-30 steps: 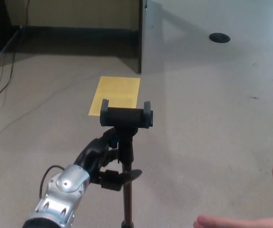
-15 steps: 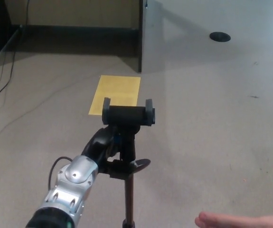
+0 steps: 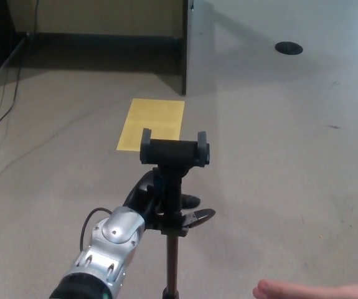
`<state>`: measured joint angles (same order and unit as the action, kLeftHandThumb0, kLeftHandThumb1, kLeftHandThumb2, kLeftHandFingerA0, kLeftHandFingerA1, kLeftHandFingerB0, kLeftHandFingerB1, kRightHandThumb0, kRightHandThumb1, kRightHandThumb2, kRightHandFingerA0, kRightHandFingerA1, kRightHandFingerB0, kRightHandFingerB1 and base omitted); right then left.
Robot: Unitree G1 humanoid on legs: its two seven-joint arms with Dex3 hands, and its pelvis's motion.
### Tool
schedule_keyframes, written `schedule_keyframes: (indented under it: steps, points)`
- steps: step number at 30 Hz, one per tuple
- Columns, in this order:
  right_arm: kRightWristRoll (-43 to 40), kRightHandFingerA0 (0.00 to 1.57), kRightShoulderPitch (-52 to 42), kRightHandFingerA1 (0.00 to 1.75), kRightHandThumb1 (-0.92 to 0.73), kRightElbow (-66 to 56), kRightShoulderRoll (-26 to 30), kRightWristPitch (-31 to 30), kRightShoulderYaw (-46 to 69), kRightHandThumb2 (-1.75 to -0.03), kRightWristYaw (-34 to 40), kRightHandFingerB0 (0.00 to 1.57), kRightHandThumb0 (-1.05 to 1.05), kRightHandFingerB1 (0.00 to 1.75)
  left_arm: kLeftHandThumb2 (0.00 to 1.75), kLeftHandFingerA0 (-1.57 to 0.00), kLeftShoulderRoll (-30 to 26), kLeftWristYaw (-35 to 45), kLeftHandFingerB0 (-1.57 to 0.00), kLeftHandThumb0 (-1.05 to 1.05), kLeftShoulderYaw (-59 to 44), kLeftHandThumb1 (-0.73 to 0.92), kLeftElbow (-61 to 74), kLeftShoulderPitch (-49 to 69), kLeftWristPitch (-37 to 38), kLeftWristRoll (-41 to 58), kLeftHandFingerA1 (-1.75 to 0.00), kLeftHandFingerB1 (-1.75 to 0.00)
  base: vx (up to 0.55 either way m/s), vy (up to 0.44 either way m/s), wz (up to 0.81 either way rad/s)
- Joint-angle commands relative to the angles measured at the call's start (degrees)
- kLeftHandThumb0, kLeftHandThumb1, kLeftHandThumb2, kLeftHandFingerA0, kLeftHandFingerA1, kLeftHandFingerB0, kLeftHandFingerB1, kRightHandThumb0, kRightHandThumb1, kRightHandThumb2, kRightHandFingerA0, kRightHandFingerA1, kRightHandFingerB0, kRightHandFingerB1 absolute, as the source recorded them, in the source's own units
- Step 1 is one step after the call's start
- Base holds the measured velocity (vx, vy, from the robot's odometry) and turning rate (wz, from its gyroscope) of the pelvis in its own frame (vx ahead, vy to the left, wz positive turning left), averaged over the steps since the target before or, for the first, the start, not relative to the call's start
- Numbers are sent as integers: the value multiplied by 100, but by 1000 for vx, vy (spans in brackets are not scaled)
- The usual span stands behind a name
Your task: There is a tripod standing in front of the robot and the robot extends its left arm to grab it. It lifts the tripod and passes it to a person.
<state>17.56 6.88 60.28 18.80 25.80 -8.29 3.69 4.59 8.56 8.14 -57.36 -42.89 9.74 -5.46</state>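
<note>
Since a second ago the tripod (image 3: 174, 187) and the left robot hand (image 3: 150, 196) on it have drifted toward the person's hand (image 3: 328, 283) waiting at the lower right of the head view. The phone clamp (image 3: 175, 151) at the top now sits to the right of where it was against the yellow sheet (image 3: 152, 123) on the floor, and the silver forearm (image 3: 107, 249) reaches further into the picture. The open palm has hardly shifted.

Head view, now: the left robot hand is closed around the tripod's neck just under the clamp, black fingers (image 3: 188, 200) wrapped on the stem, their tips sticking out to the right. The pole runs straight down and out of the bottom edge, so I can't see the feet or whether they are off the floor. My reading is that the grab is done and the pass is under way, with a clear gap still left between tripod and palm.

The right robot hand doesn't show.

No brand, label or writing is readable on the tripod, the arm or the sheet.
</note>
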Motion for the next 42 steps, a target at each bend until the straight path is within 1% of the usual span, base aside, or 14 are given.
schedule_keyframes:
  steps: [1,3,4,5,6,7,9,10,12,13,25,26,27,42]
  points:
    - [-50,59,39,40,-67,-33,56,-134,39,-60,-42,47,-41,36,67,-122,18,-64,-70,-17,144,84,24,58,72,-205,-74,-43,0,0,0]
    - [-99,53,76,53,-56,-32,50,-137,66,-82,-113,42,-47,48,66,-114,-76,-221,-92,-12,301,86,116,79,119,-398,-101,-57,0,0,0]
    - [-104,57,90,40,-68,-19,52,-110,72,-60,-119,47,-40,36,71,-108,-75,-263,-92,-9,281,84,84,74,155,-357,-110,-75,0,0,0]
    - [-106,53,96,53,-56,-9,52,-106,78,-82,-120,42,-48,48,77,-103,-60,-277,-90,-5,223,81,18,71,230,-278,-121,-101,0,0,0]
    - [-107,53,100,53,-56,-1,51,-117,83,-82,-122,42,-48,48,77,-103,-42,-281,-90,-5,156,81,-59,68,328,-197,-121,-101,0,0,0]
    - [-137,60,112,41,-67,32,40,-88,108,-60,-132,48,-41,36,82,-98,-39,-329,-84,-5,134,79,-116,50,363,-193,-131,-117,0,0,0]
    - [-92,54,111,53,-56,16,56,-141,86,-83,-119,43,-48,48,83,-94,-42,-356,-75,-11,97,77,-169,52,428,-181,-144,-130,0,0,0]
    - [-88,61,110,41,-68,20,62,-129,85,-60,-125,47,-42,36,85,-96,-46,-337,-76,-12,65,77,-172,62,459,-154,-143,-127,0,0,0]
    - [-77,54,114,53,-56,33,62,-120,79,-83,-121,42,-49,48,85,-95,-61,-284,-76,-10,-1,75,-130,101,512,-93,-144,-126,0,0,0]
    - [-74,61,113,41,-68,34,65,-99,77,-60,-117,48,-42,36,87,-95,-74,-288,-76,-10,-13,76,-98,115,525,-99,-145,-125,0,0,0]
    - [-67,63,92,41,-69,15,129,-102,77,-60,-192,47,-41,36,80,-105,73,-174,-83,-11,-319,75,1297,-8,238,175,-133,-113,0,0,0]
    - [-40,54,89,53,-58,-20,133,-189,57,-83,-193,42,-48,48,81,-104,165,43,-81,-8,-384,76,1744,-87,241,407,-135,-117,0,0,0]
    - [-33,63,91,42,-69,-17,139,-206,53,-60,-199,47,-42,36,82,-105,197,74,-80,-9,-369,75,1938,-144,119,415,-135,-118,0,0,0]
    - [17,67,77,43,-70,-14,230,-226,20,-62,-207,49,-42,37,78,-114,829,614,-87,-11,265,75,4655,-1354,-2024,551,-123,-105,0,0,0]
